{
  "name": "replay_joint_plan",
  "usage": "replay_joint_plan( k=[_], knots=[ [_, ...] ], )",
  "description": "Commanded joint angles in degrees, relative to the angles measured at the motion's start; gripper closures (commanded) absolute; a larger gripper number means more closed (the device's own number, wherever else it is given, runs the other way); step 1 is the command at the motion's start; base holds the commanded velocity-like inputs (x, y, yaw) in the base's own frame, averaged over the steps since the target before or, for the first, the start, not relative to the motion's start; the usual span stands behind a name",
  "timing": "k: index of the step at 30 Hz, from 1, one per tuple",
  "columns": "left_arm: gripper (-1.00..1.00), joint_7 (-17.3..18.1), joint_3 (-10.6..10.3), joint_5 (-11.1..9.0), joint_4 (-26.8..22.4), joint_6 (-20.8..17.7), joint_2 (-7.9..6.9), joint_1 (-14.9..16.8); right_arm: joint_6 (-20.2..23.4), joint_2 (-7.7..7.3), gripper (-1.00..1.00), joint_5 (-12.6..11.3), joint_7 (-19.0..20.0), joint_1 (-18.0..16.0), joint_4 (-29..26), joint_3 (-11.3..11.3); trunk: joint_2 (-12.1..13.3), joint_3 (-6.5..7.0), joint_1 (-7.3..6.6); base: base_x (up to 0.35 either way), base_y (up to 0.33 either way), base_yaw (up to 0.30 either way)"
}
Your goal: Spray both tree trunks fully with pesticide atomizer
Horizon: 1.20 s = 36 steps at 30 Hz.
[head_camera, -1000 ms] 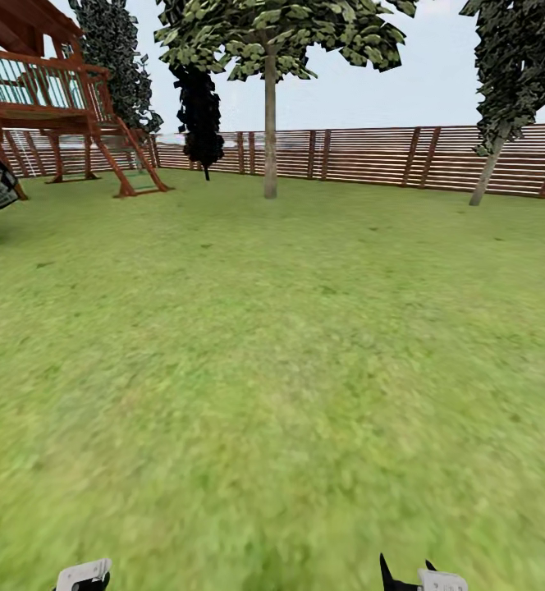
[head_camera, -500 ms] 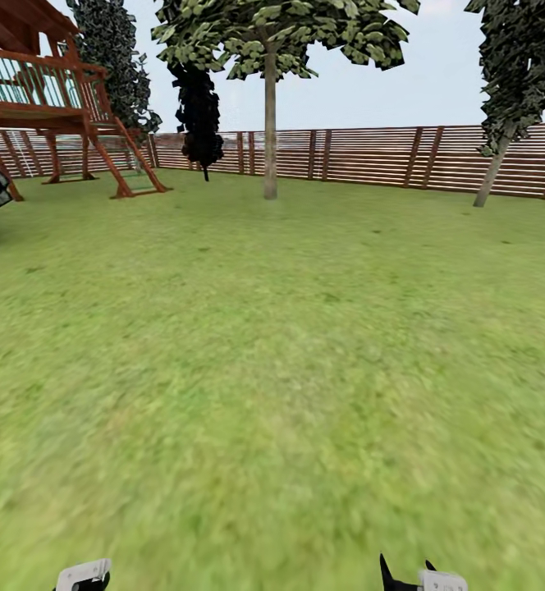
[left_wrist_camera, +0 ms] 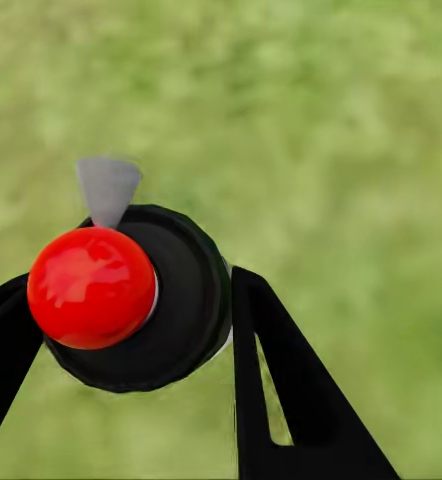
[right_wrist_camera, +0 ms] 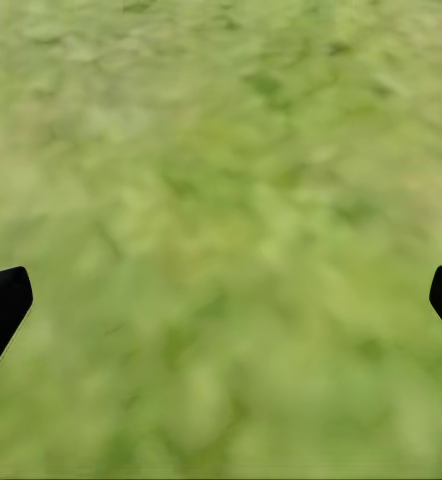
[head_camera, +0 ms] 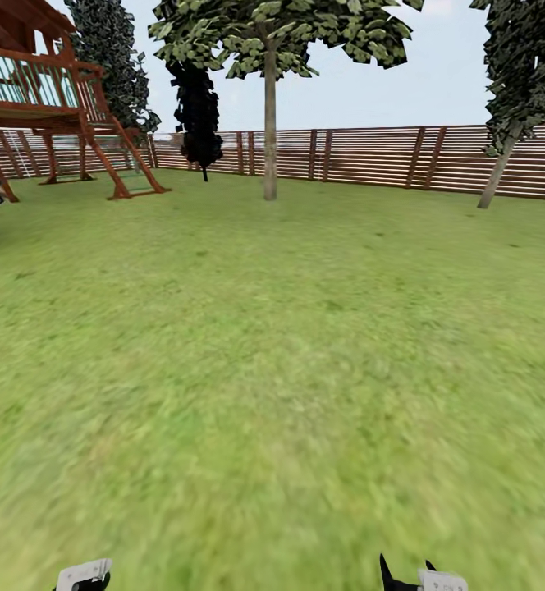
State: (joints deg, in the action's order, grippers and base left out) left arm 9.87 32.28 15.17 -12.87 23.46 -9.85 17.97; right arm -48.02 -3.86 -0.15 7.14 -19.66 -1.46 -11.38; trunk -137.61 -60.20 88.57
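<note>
The left gripper [left_wrist_camera: 131, 330] is clamping the pesticide atomizer [left_wrist_camera: 136, 295]: in the left wrist view its 2 black fingers [left_wrist_camera: 281, 390] are pressing against the black round body on either side, with the red knob [left_wrist_camera: 91, 287] and the small grey nozzle [left_wrist_camera: 108, 188] facing the camera over blurred grass. The right gripper [right_wrist_camera: 221, 300] is hanging spread wide with nothing between its fingertips, which are showing at opposite edges of the right wrist view above bare lawn [right_wrist_camera: 231, 150].

In the head view the tree [head_camera: 270, 49] with the thick bare tree trunk [head_camera: 270, 131] is standing straight ahead and far off across the garden [head_camera: 272, 345], just in front of the slatted fence [head_camera: 387, 156]. The trunk is rising upright, so its long axis is running vertically. A wooden play structure [head_camera: 51, 107] is standing at the far left, and a dark conifer [head_camera: 197, 107] is standing just left of the trunk. A leaning, thin-stemmed tree [head_camera: 519, 74] is standing at the far right.

The deciding relation is that the trunk is lying well ahead of the loaded left gripper, slightly toward the robot's right of it. The base probably needs to be closing that gap before any spraying is making sense, and the nozzle will likely need turning toward the trunk. Only 1 thick trunk is showing here.
</note>
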Motion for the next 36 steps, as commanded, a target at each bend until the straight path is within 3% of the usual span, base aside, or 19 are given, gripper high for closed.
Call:
replay_joint_plan(
  k=[1,36],
  knots=[
    [1.00,0.3,0.5,0.4,0.0,0.2,0.01,0.0,-0.1,-0.01,-1.00,0.0,0.5,0.0,0.1,-0.5,0.0,-0.05,0.02,0.340,0.000,0.000],
    [1.00,0.3,0.5,0.4,0.0,0.2,0.01,0.0,-0.1,-0.01,-1.00,0.0,0.5,0.0,0.1,-0.5,0.0,-0.05,0.02,0.340,0.000,0.000]
  ],
)
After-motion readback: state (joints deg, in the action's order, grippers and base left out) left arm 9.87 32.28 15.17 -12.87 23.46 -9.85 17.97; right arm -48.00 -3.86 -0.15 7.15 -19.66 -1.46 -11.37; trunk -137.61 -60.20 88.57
